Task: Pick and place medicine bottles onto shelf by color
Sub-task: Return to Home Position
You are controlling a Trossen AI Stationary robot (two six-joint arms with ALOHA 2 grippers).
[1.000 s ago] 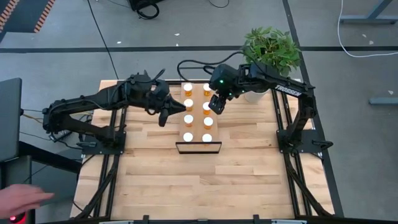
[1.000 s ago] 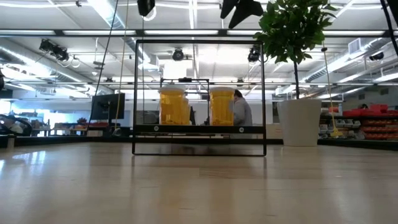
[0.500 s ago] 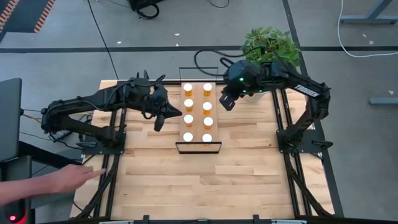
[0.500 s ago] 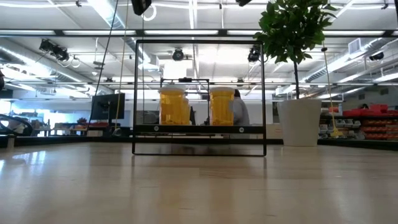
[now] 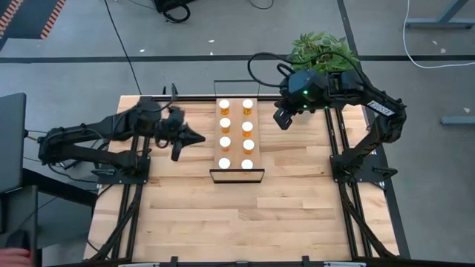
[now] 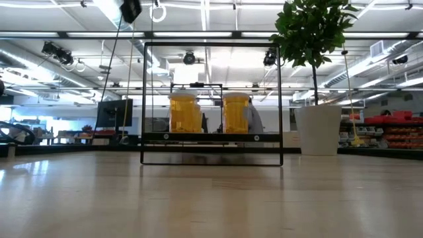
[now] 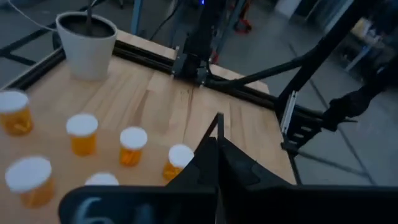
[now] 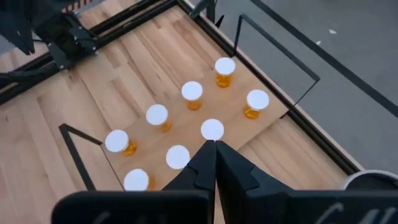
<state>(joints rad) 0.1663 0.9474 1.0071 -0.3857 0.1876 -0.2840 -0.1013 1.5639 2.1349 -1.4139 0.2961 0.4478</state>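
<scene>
Right gripper (image 8: pixel 215 144): both dark fingers pressed together into one tip, hanging in the air to the right of the shelf (image 8: pixel 239 93).

Shelf: pale board lying on the desk (image 8: pixel 124 68), one end close to a desk edge with grey floor (image 8: pixel 348 74) beyond. A thin black frame (image 8: pixel 278 46) stands upright at each end.

Eight medicine bottles (image 8: pixel 191 91) stand upright on the board, with white caps and orange bodies, in two rows of four along its length, none touching.

The gripper tip overlaps one cap in the row on the side of the white pot (image 8: pixel 373 180), whose rim shows near that same desk edge.

A dark arm base (image 8: pixel 62 37) sits at the desk's left side.
</scene>
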